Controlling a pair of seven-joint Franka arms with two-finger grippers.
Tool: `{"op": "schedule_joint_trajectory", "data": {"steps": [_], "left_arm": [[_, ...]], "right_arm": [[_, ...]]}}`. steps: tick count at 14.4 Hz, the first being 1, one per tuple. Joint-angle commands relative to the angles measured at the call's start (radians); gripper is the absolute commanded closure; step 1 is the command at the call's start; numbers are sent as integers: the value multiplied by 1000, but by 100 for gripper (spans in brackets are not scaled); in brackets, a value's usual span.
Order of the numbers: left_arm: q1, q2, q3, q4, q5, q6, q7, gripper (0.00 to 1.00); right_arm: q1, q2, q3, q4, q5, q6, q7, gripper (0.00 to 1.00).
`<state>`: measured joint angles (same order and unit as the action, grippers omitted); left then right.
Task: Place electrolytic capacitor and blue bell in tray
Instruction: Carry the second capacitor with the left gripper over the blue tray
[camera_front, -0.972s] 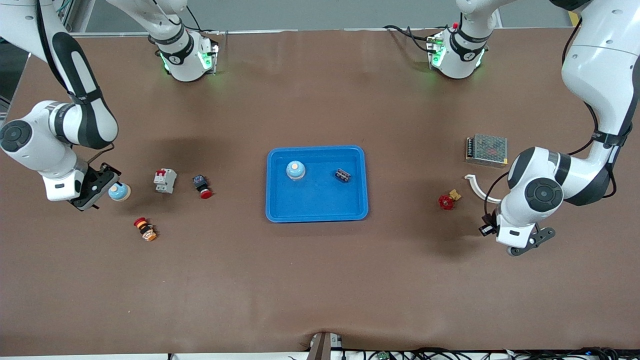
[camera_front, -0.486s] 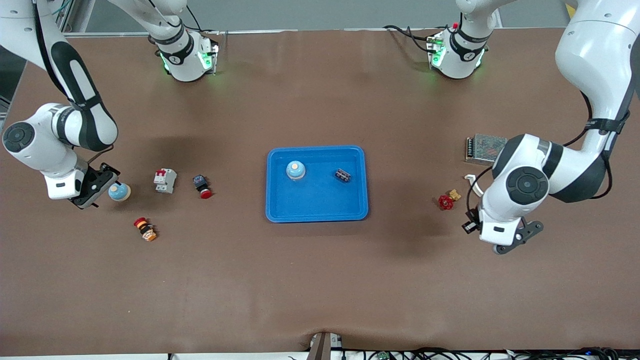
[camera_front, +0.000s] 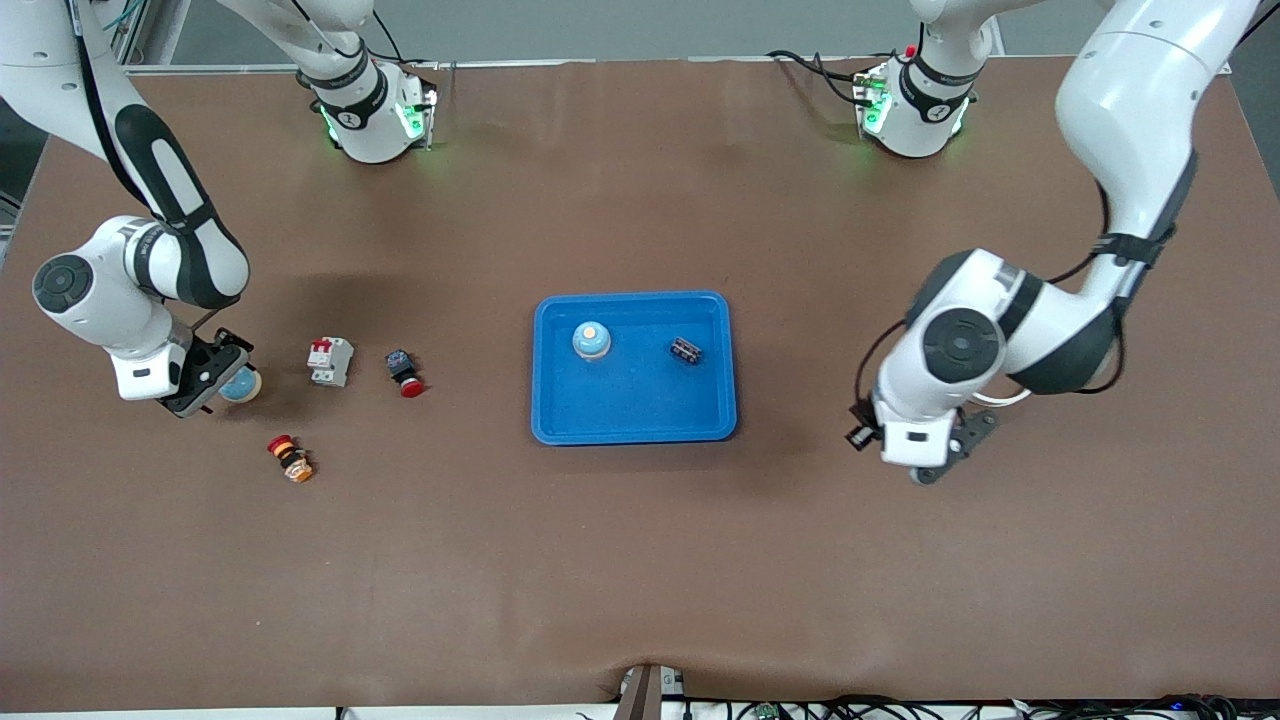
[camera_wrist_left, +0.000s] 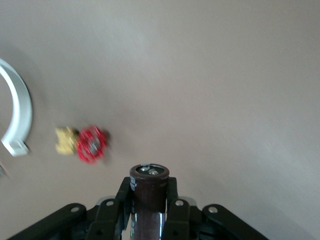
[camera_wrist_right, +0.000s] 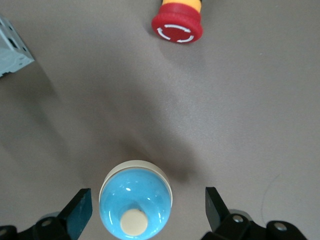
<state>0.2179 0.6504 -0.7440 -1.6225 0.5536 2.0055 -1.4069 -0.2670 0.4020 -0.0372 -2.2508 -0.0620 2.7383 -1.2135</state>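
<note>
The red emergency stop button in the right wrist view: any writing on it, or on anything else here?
Red emergency stop button: white curved arrows only, no words.
Capacitor in the left tool: markings too blurred to read.
Arm-base labels: too small to read.

We see a brown counter (camera_front: 640, 560) covered with a smooth mat. At its middle lies the blue tray (camera_front: 634, 425). Toward the right arm's end lie a blue bell (camera_front: 243, 384), a white breaker (camera_front: 330, 360), a small button with a red cap (camera_front: 404, 372), and, nearer the front camera than these, a red and yellow stop button (camera_front: 289, 457). Toward the left arm's end, in the left wrist view, lie a red valve (camera_wrist_left: 84, 143) and a white curved clip (camera_wrist_left: 17, 117), near each other but apart.
</note>
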Motion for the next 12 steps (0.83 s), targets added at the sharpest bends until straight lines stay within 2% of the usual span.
{"op": "schedule_joint_trajectory", "data": {"steps": [1,6,8,12], "left_arm": [[-73,38,0,53,-14,-17,-131,100],[-254,133,23,144,-12,1,-456,100],[-313,176,38,190,-12,12,-526,100],[-432,215,161,222,-15,156,-732,100]], "right_arm": [[-29,3,22,-24,2,37,-26,0],[-40,15,22,-23,2,38,-31,0],[-40,21,22,-23,2,43,-31,0],[-40,34,23,-23,2,50,-31,0]]}}
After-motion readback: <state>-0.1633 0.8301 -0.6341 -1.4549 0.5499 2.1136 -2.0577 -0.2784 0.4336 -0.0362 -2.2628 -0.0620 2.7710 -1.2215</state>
